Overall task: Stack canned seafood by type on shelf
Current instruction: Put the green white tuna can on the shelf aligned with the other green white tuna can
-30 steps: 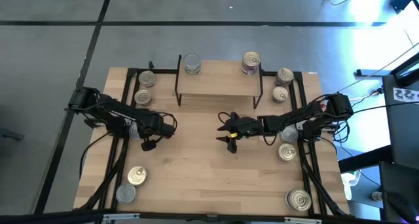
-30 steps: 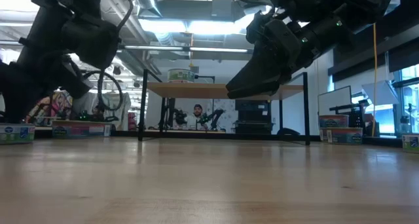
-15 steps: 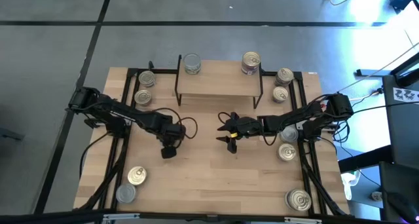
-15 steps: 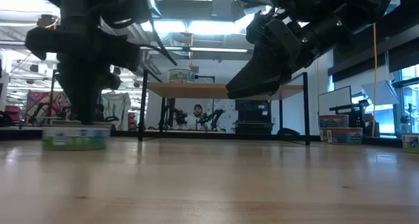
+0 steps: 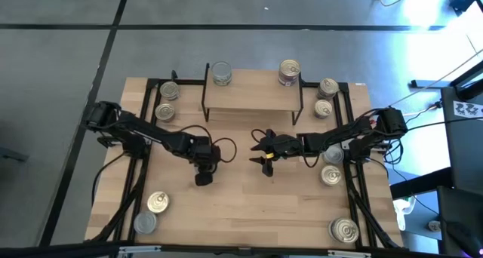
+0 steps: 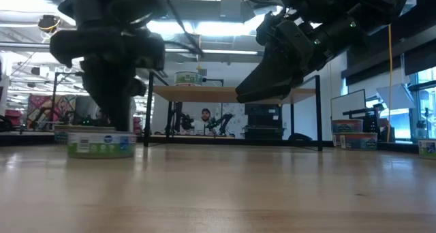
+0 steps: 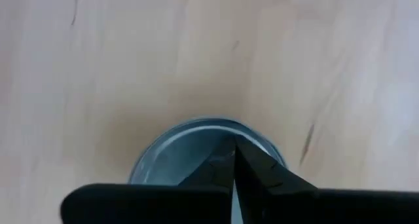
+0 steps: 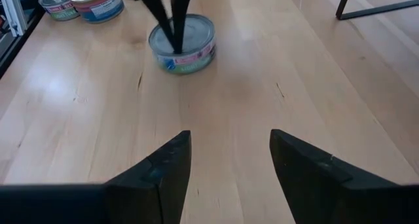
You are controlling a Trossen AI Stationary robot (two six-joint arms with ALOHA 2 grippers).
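A silver-grey-lidded tin (image 8: 182, 43) with a blue-green label stands on light wood tabletop (image 8: 262, 86).

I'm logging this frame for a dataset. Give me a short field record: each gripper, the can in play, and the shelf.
left gripper: shut, tips down on the lid of a can, pushing rather than gripping
can: silver lid, upright on the table, centre-left
right gripper: open, empty, hovering mid-table in front of the shelf
shelf: two stacked tins at its left end, silver lid on top, two stacked tins at its right end, gold lid on top
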